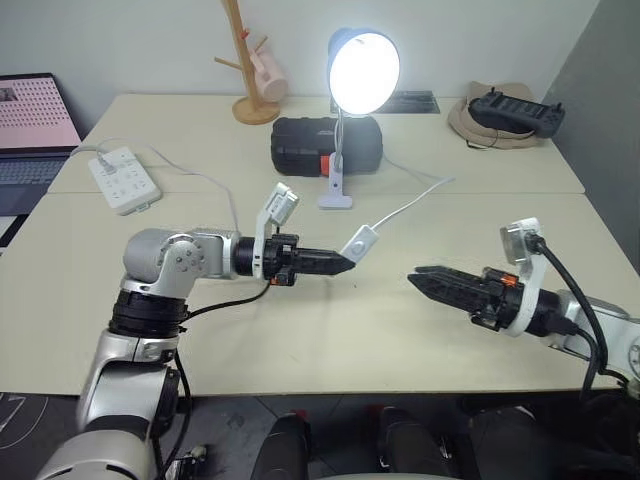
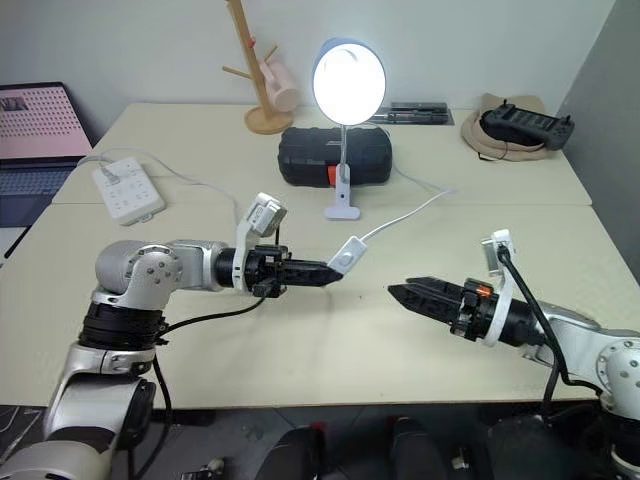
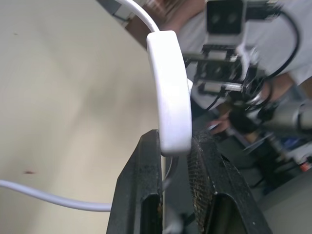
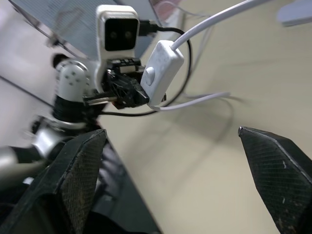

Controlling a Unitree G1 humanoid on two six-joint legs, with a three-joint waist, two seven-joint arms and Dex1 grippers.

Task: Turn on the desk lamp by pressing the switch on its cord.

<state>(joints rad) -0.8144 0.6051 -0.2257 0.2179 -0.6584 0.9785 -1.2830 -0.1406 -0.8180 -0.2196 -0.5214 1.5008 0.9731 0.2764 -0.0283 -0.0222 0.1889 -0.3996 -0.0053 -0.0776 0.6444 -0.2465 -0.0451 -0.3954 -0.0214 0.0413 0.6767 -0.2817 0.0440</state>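
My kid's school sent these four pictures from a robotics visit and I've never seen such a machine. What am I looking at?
It is a two-armed robot at a pale table. Two pictures come from cameras in its head, looking down over its arms; the other two come from a camera on each wrist. Each arm ends in a two-fingered tool. The left tool is shut on the small white switch of the lamp's cord, holding it off the table. The right tool is open, empty, and apart from it. The lamp is lit. Also on the table: a power strip, a black case, a wooden stand and a hat.
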